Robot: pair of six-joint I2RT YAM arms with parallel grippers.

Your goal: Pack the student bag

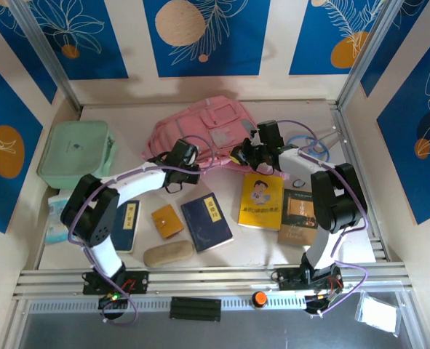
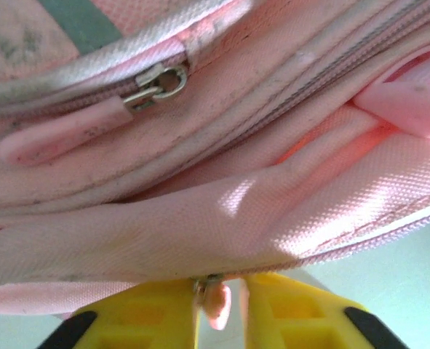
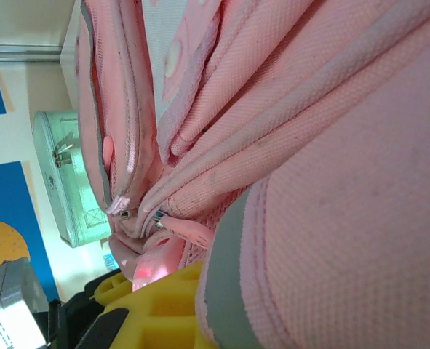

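At the back middle of the table lay the student bag (image 1: 200, 131), flat, pockets up, zips looking closed. Near it on the tabletop, close to each other: yellow book (image 1: 262, 200), dark blue book (image 1: 207, 222), orange wallet (image 1: 167, 221). The mint case (image 1: 76, 153) sat off to the left.

My left gripper (image 2: 222, 311) was at the bag's near-left edge. Its yellow fingers were narrowly apart with a small pink zip pull (image 2: 216, 305) hanging between them. The pull was touching one finger, with a gap on the other side, so I couldn't tell if it was actually pinched.

My right gripper (image 1: 245, 154) was at the near-right edge and clenched. In the wrist view pink fabric and grey trim lay over its finger, so I judged it was holding a fold of the bag.

Step in hand, as I judged it: getting a zip open, with none of those items in the bag yet.

Next move called for a firm pinch on the pull, then a draw along the zip line, not away from it. Meanwhile the right side had to keep the fabric taut so the slider wouldn't drag the whole bag. The pull was small and floppy, so a slip seemed likely.
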